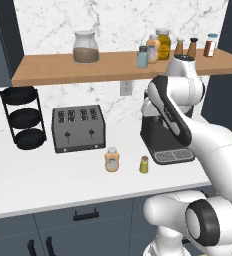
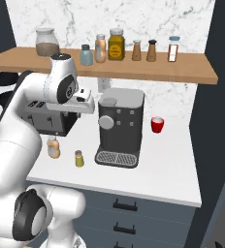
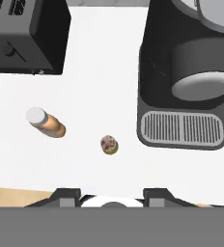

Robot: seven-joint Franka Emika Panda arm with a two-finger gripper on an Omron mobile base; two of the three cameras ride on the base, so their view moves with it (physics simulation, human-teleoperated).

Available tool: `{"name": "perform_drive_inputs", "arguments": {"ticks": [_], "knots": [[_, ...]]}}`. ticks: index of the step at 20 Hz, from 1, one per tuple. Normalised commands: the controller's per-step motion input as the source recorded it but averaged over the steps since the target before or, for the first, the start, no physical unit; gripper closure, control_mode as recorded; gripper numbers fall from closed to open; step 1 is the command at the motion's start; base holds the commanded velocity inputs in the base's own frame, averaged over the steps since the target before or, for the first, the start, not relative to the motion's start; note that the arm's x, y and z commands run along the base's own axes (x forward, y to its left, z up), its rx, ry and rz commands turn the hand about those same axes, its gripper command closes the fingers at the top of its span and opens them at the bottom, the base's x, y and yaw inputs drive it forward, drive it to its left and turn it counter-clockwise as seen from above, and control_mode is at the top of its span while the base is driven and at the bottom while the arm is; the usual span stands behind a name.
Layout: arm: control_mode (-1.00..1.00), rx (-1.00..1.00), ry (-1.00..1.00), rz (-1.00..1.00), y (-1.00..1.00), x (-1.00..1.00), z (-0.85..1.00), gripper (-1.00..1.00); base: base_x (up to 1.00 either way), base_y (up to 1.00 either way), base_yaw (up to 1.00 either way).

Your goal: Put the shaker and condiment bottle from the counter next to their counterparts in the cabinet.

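The shaker (image 1: 144, 164) stands upright near the front edge of the bench (image 1: 43, 185), just left of the coffee machine (image 1: 165, 140)'s drip tray but clear of it; the bottle (image 1: 112, 159) stands just to its left, a small gap between them, a little farther from the front edge; bare white bench lies open all round both, widest toward the left front corner; from above, the shaker (image 3: 108, 144) sits almost under the pincer (image 3: 113, 197), the bottle (image 3: 46, 122) off to one side, the drip tray (image 3: 183, 129) to the other. The pincer hangs high over the bench with its dark fingertips (image 3: 64, 195) set wide apart, holding nothing and touching nothing; open air lies between it and the shaker. Behind the bottle the toaster (image 1: 78, 128) stands toward the back, and a black tiered rack (image 1: 23, 117) stands at the left end; a red cup (image 2: 156, 124) sits right of the coffee machine, near the back edge. Above, the cabinet (image 1: 53, 70) carries a lidded jar (image 1: 85, 47) to the left with free board on both sides of it; farther right stand the blue shaker (image 2: 86, 55) and the orange bottle (image 2: 101, 48) side by side near the front edge, then an amber jar (image 2: 116, 44), two brown shakers (image 2: 144, 50) and a red-labelled bottle (image 2: 173, 49); the board's right end past that is free.
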Motion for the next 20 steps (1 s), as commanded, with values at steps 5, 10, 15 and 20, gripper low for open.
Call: {"name": "perform_drive_inputs", "arguments": {"ticks": [5, 10, 15, 20], "knots": [[-1.0, 0.0, 0.0, 0.0, 0.0, 0.0, 0.0, -1.0, 0.0, 0.0, 0.0], [-1.0, 0.0, 0.0, 0.0, 0.0, 0.0, 0.0, -1.0, 0.0, 0.0, 0.0], [-1.0, 0.07, 0.0, 0.0, -0.01, -0.05, -0.01, -1.0, 0.0, 0.0, 0.0], [-1.0, 0.25, 0.0, 0.05, 0.0, -0.14, -0.18, -1.0, 0.0, 0.0, 0.0]]}}
